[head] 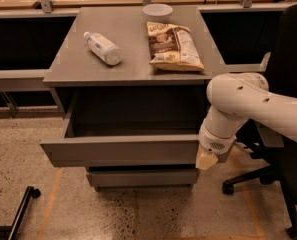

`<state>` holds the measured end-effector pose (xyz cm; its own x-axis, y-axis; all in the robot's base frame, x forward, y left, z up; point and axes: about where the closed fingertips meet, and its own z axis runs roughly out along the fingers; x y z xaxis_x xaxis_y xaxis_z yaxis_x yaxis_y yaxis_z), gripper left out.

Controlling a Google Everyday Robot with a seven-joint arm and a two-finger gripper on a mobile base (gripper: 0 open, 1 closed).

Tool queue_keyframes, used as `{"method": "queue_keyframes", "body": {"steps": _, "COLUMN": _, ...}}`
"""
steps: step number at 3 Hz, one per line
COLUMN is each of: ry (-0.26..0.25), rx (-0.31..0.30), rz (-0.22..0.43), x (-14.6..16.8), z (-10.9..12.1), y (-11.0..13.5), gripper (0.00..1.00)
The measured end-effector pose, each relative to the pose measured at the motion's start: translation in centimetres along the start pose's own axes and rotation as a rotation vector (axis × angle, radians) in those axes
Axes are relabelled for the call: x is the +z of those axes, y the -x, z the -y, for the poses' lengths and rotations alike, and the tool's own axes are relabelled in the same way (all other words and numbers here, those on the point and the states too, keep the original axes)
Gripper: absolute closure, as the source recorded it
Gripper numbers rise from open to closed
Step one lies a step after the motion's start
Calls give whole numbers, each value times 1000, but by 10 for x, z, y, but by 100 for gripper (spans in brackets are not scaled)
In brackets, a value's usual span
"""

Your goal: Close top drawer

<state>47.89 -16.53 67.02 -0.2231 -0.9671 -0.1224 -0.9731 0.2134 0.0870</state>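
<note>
The top drawer is a wide grey tray with a plain flat front, pulled partway out of the grey cabinet. Its inside looks bare. My white arm comes in from the right. The gripper sits at the right end of the drawer front, its pale tip against or just beside the panel's right edge. A shorter grey drawer front shows below.
On the cabinet top lie a white bottle, a snack bag and a white bowl. A black office chair stands close on the right. A black wheeled leg is at bottom left. Speckled floor lies in front.
</note>
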Motion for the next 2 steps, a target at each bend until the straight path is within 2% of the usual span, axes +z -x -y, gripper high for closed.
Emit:
{"method": "queue_keyframes", "body": {"steps": 1, "ry": -70, "rx": 11, "rz": 18, "x": 2, "z": 21, "y": 8, "gripper": 100}}
{"method": "queue_keyframes", "body": {"steps": 2, "ry": -139, "rx": -21, "rz": 47, "x": 9, "z": 58, "y": 19, "gripper": 100}}
